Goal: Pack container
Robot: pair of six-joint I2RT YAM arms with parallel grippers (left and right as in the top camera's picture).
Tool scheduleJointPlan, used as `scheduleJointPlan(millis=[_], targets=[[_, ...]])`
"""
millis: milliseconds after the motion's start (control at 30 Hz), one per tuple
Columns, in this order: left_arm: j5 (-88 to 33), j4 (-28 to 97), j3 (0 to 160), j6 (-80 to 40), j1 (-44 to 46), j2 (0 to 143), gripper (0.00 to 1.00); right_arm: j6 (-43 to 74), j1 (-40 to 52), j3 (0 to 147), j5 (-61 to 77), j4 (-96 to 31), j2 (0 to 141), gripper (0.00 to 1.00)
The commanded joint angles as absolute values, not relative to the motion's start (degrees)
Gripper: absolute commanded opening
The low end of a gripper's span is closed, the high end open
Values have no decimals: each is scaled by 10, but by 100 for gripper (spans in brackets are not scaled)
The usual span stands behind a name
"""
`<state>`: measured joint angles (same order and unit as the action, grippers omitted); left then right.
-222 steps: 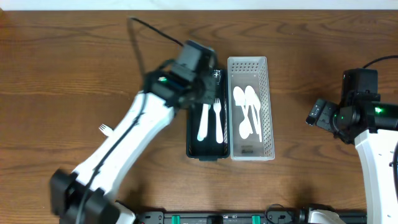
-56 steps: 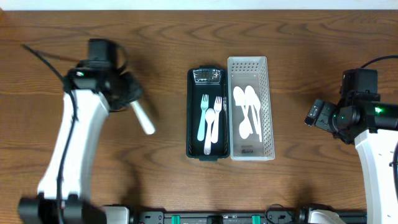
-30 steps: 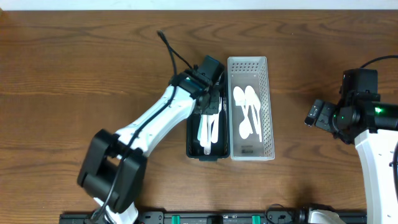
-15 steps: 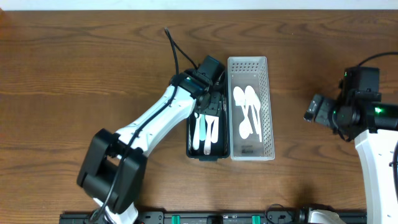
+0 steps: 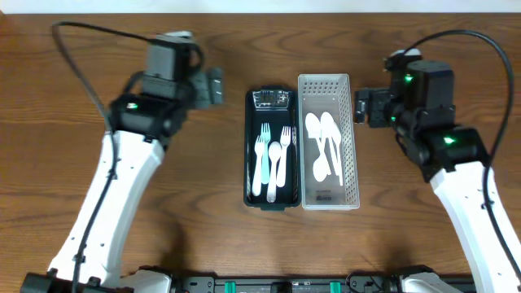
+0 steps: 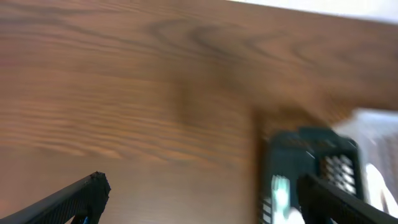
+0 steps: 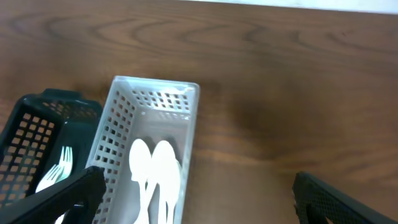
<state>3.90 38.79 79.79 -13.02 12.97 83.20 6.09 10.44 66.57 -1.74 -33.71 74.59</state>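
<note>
Dark bin [image 5: 248, 146], white bin [image 5: 352, 138] and cutlery [image 5: 277, 163] are smooth plastic, the table [image 5: 383, 232] grained wood

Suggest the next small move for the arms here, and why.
Probably pull the left hand back from the dark basket toward rest. Both it and the right hand are open and empty, the forks and a spoon lie in the dark basket, more spoons in the white basket, and no loose cutlery shows on the table, so packing looks finished.
</note>
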Motion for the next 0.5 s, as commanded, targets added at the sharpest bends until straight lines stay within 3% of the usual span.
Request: scheduleJointPlan(millis=[0, 233, 467], targets=[[48, 392, 805, -121, 87, 834, 98, 37, 113, 665, -60, -309, 760, 99], [52, 403, 805, -121, 47, 829, 98, 20, 112, 665, -79, -218, 755, 99], [57, 459, 787, -142, 45, 756, 98, 82, 110, 659, -110, -304, 665, 99]])
